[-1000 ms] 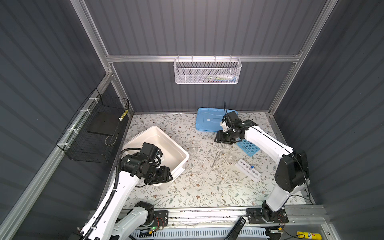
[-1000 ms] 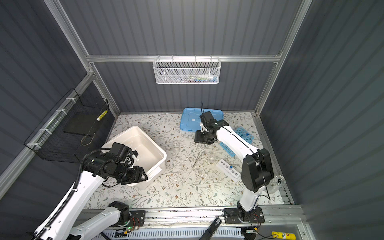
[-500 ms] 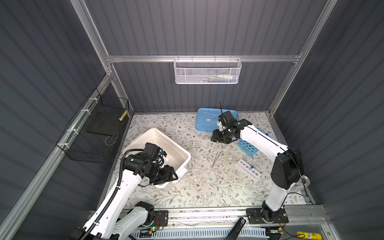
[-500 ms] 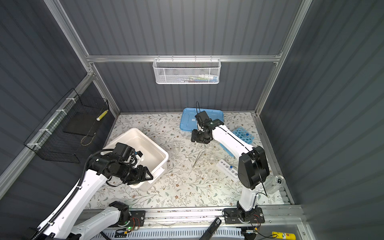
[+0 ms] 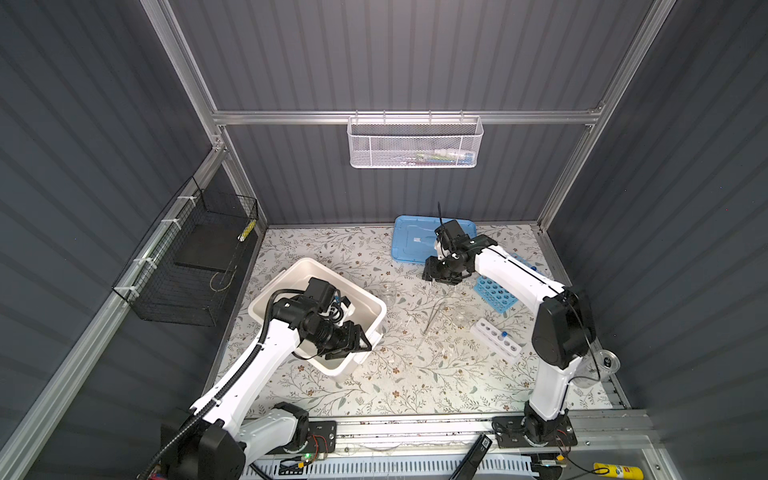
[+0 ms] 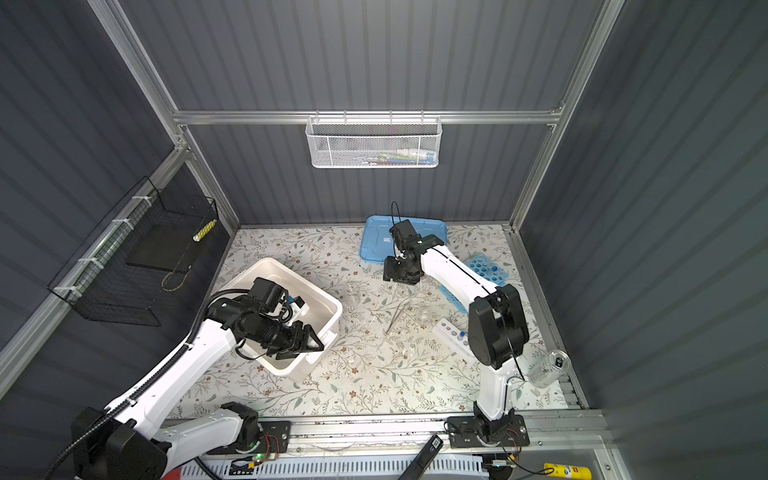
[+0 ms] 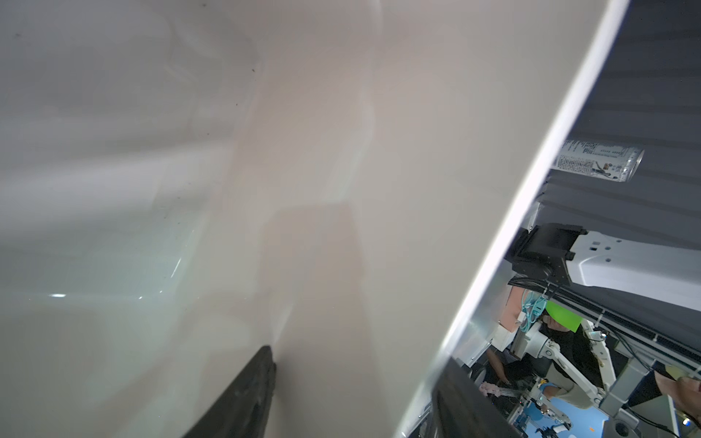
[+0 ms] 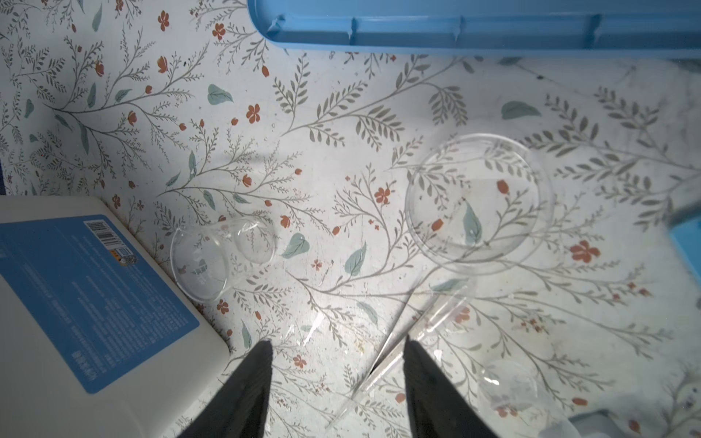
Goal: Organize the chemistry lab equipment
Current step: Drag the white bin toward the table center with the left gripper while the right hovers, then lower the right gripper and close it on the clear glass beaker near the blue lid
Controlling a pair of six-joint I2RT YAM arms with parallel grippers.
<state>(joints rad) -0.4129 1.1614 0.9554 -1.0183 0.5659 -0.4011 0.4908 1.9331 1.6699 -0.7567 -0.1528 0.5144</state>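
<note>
Clear glass loose on floral mat [image 8: 113,113]: beaker [image 8: 212,258] upright just beside white bin [image 8: 38,398], dish [image 8: 478,201] near light-blue lid [image 8: 455,34], tube [image 8: 444,314] below right gripper [image 8: 337,343]. Hovers there, jaws apart and empty. Straddles bin wall with left gripper [image 7: 360,354], one finger [image 7: 246,390] inside.

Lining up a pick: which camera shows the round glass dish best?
The right wrist view: the round glass dish lies sharp and whole, rim to rim. In both top views it is too faint to make out. The left wrist view misses it.
</note>
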